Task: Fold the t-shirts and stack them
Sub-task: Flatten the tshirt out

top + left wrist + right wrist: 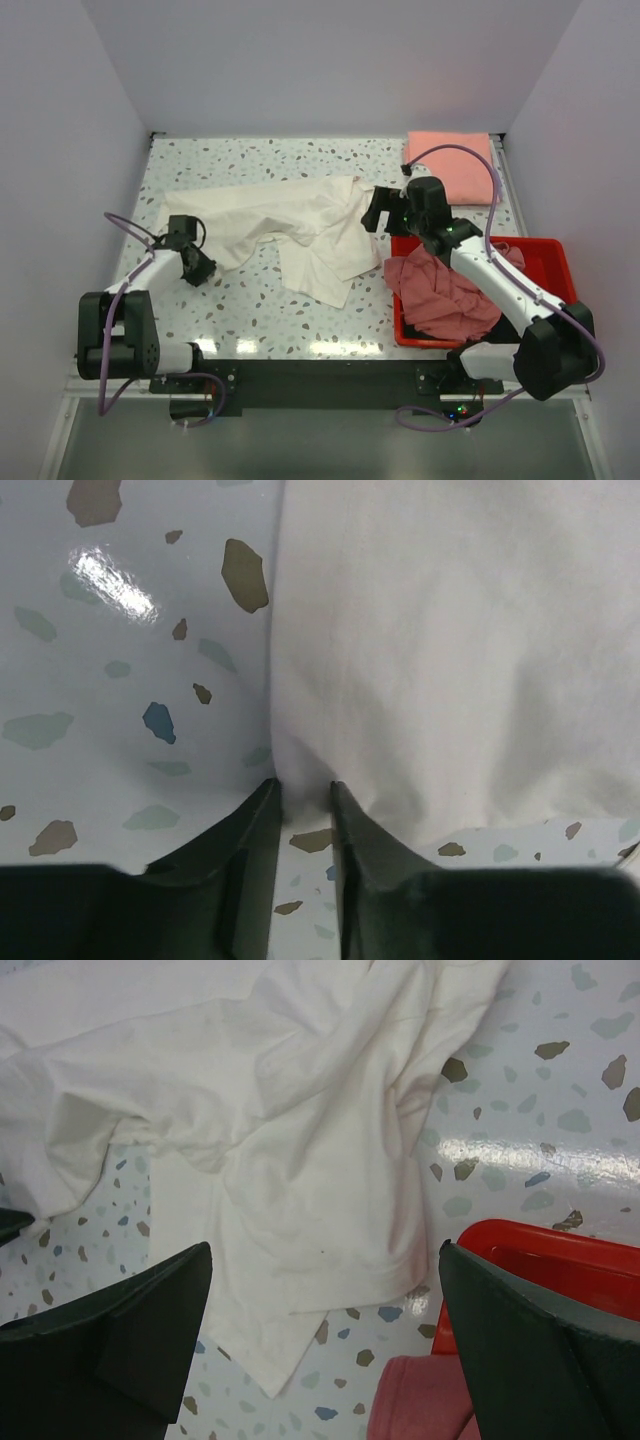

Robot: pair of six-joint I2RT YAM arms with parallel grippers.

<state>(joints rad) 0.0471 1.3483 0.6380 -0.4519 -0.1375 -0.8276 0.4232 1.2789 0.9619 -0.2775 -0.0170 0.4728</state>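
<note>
A white t-shirt (290,225) lies crumpled and spread across the middle of the table; no print shows. My left gripper (200,265) is at its near-left corner. In the left wrist view the jaws (303,785) pinch the edge of the white cloth (450,640). My right gripper (385,212) hovers open and empty over the shirt's right edge, with the white shirt (280,1110) below the spread jaws (325,1250). A salmon-pink shirt (450,165) lies folded at the back right. A dusty-pink shirt (440,295) is heaped in the bin, also seen in the right wrist view (415,1405).
A red plastic bin (545,250) stands at the near right under the right arm; its corner shows in the right wrist view (540,1250). Bare red plastic shows at the bin's back left. White walls enclose the speckled table (250,160) on three sides.
</note>
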